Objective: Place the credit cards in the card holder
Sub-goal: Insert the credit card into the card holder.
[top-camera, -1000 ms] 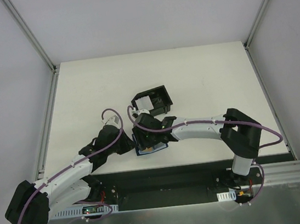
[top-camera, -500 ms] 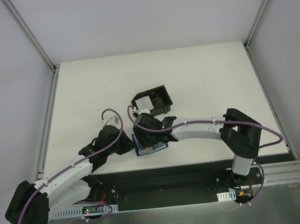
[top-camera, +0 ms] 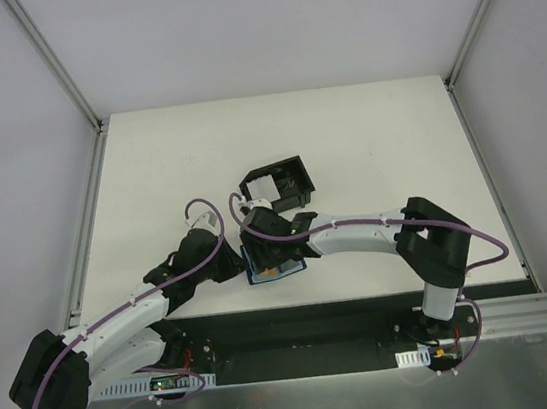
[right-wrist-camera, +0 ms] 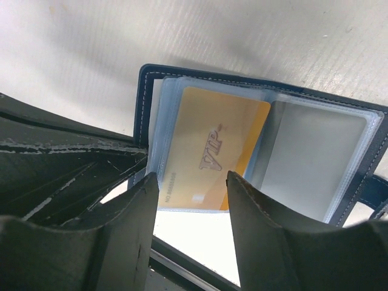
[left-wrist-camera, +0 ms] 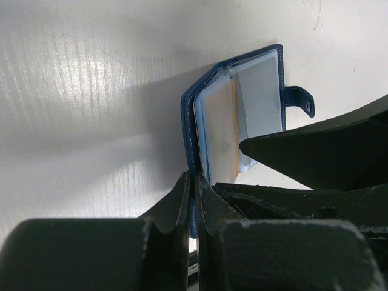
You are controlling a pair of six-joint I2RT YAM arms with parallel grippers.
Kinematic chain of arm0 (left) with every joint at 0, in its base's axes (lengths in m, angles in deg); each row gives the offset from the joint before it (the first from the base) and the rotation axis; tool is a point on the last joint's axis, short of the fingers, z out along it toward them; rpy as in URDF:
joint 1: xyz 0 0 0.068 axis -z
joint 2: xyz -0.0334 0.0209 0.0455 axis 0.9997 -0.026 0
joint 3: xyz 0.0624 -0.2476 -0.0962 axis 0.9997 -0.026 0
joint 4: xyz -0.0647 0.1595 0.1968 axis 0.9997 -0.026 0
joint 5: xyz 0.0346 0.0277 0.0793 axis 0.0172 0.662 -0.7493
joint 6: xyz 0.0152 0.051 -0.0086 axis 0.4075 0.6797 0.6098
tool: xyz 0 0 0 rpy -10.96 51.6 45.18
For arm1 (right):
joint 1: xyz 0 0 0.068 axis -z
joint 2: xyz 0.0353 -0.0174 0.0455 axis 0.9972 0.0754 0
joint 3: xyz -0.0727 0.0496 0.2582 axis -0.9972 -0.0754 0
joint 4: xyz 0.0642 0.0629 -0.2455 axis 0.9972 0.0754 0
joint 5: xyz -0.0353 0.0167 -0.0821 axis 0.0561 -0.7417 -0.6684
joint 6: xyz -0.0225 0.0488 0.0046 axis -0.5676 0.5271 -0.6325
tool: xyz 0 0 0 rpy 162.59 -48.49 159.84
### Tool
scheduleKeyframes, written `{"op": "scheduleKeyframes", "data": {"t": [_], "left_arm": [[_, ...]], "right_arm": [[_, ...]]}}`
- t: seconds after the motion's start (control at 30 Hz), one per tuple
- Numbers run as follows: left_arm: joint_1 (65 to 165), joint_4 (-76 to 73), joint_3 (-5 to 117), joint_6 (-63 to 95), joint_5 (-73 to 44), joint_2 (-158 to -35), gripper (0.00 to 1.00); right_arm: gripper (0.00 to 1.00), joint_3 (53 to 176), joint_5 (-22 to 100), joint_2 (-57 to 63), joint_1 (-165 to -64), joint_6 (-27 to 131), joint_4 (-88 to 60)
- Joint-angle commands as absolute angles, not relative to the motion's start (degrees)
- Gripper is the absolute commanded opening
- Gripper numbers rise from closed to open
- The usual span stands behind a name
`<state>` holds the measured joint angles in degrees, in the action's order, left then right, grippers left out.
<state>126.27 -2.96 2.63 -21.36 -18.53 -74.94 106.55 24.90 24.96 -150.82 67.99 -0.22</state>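
Barely changed: left fingers (left-wrist-camera: pixel 193 182) still pinch the dark blue folding card holder (left-wrist-camera: pixel 188 121); right fingers (right-wrist-camera: pixel 239 188) gape around the apparently seated gold plastic card (right-wrist-camera: pixel 209 151).

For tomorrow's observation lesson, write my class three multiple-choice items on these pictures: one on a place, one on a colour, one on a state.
1. In the top view, where does the black box stand from the card holder?
A nearer the arm bases; B farther from the arm bases; C on top of it.
2. The sleeved card is:
A red; B green; C gold.
3. The card holder is:
A open; B snapped shut; C inside the box.

Answers:
1 B, the box lies up the table beyond the holder.
2 C, the right wrist view shows it gold.
3 A, its clear sleeves show and the snap tab hangs undone.
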Motion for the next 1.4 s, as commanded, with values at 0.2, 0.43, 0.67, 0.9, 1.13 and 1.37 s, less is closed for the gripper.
{"op": "scheduleKeyframes", "data": {"t": [0.2, 0.43, 0.67, 0.9, 1.13, 1.37], "left_arm": [[125.86, -1.49, 2.66, -20.77, -17.22, -74.45, 0.00], [125.86, -1.49, 2.48, -20.69, -17.39, -74.45, 0.00], [125.86, -1.40, 2.13, -20.86, -17.75, -74.53, 0.00], [125.86, -1.40, 1.78, -20.95, -17.83, -74.36, 0.00], [125.86, -1.49, 1.60, -21.12, -18.01, -74.36, 0.00], [125.86, -1.49, 1.51, -21.04, -18.19, -74.45, 0.00]], "right_arm": [[0.53, 112.24, 19.98, 26.86, -152.30, 66.63, 6.25], [0.49, 113.29, 16.64, 26.77, -152.83, 66.54, 8.81], [0.45, 112.86, 14.53, 25.37, -153.00, 66.28, 9.42], [0.44, 114.26, 9.52, 24.40, -153.70, 65.75, 13.11], [0.42, 114.00, 6.88, 22.38, -153.79, 65.75, 13.73], [0.38, 113.65, 7.49, 20.80, -153.18, 66.01, 13.99]]}}
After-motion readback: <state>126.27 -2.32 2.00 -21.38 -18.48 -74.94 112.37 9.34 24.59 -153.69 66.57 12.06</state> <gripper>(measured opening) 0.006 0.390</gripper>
